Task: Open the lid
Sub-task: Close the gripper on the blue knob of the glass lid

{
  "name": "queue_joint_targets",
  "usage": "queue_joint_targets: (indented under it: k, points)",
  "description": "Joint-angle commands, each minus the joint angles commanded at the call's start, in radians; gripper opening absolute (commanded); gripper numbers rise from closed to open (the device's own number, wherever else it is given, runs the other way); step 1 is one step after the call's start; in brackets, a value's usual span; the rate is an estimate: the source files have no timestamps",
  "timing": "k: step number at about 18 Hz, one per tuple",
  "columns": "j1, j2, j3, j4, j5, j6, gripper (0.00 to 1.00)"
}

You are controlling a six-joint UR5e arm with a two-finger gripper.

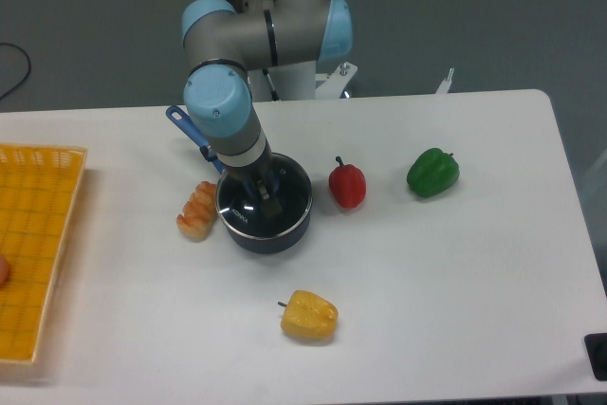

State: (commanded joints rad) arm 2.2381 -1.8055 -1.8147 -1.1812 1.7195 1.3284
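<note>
The lid (248, 216) sits flat on the dark blue saucepan (285, 230), glass face catching a glare, metal rim seated all round as far as I can see. The gripper (265, 198) is down over the middle of the lid, right where the blue knob should be; the knob itself is hidden under the fingers. Cannot tell from here whether the claw is closed on the knob or only straddling it: the fingertips merge with the dark pan.

Taking the saucepan as landmark: pan handle (187, 130) runs off behind it toward the robot base, under the wrist. A bread-like toy (196, 211) lies just beside the pan on the side toward the yellow basket (28, 263). Red pepper (347, 184) near the opposite side, green pepper (432, 172) further out beyond it. Yellow pepper (309, 316) in front of the pan, well apart.

Judgement: step in hand is the grasp of the knob; the lift is not yet made. Next move calls for a firm pinch, then a straight vertical pull so the rim clears the pan without dragging it, then setting the lid down away from the peppers.
</note>
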Motion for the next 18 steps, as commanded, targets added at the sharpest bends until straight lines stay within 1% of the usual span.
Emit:
queue_joint_targets:
  k: [5,11,16,18]
  points:
    - [-0.008,0.000,-0.002,0.000,0.000,0.000,0.93]
    - [-0.008,0.000,0.000,0.000,0.000,0.002,0.82]
    - [-0.008,0.000,0.006,-0.002,-0.001,0.005,0.78]
    - [-0.008,0.000,0.008,-0.002,-0.003,0.003,0.74]
